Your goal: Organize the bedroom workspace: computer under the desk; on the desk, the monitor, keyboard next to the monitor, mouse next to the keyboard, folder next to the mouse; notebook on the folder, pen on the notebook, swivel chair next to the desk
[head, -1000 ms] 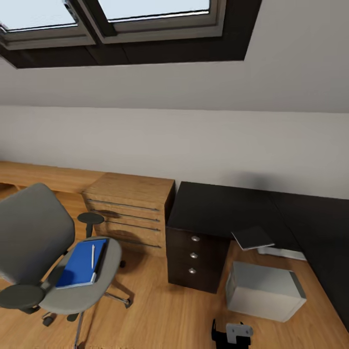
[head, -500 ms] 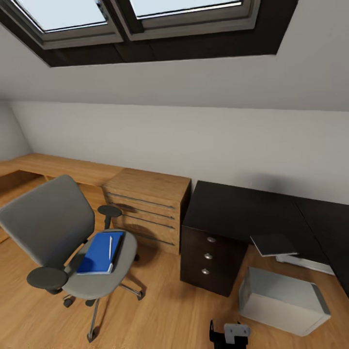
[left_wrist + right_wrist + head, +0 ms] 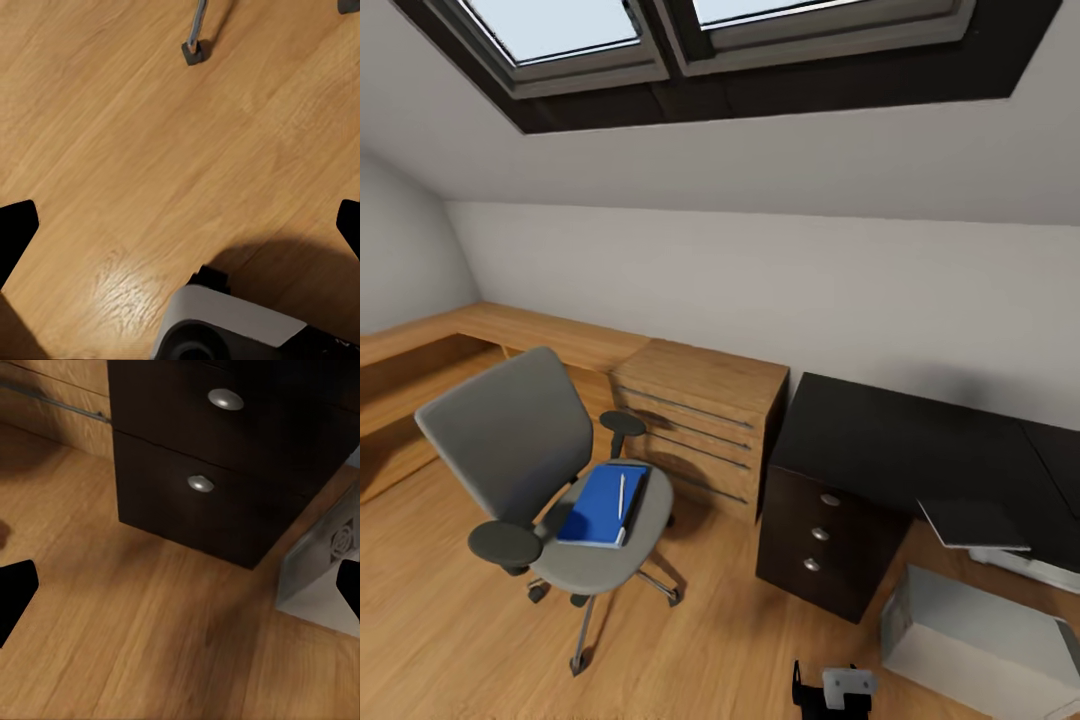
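Light wood floor [image 3: 450, 600] spreads before you, the swivel chair [image 3: 535, 470] carrying the blue folder [image 3: 602, 503] and pen [image 3: 621, 495] left of the black table [image 3: 890, 440], both tools spread wide over floor.

Head view: high, looking forward and down across the bedroom, taking in skylight [image 3: 730, 40], swivel chair [image 3: 550, 470], desk [image 3: 905, 440] and computer [image 3: 985, 645] from well back; left wrist view: close above the wood floor [image 3: 150, 150], facing nearly straight down, a chair caster [image 3: 193, 51] at the edge; right wrist view: low and near, facing the desk's black drawer unit [image 3: 225, 472], shared with the head view, as is the computer's corner [image 3: 326, 559].
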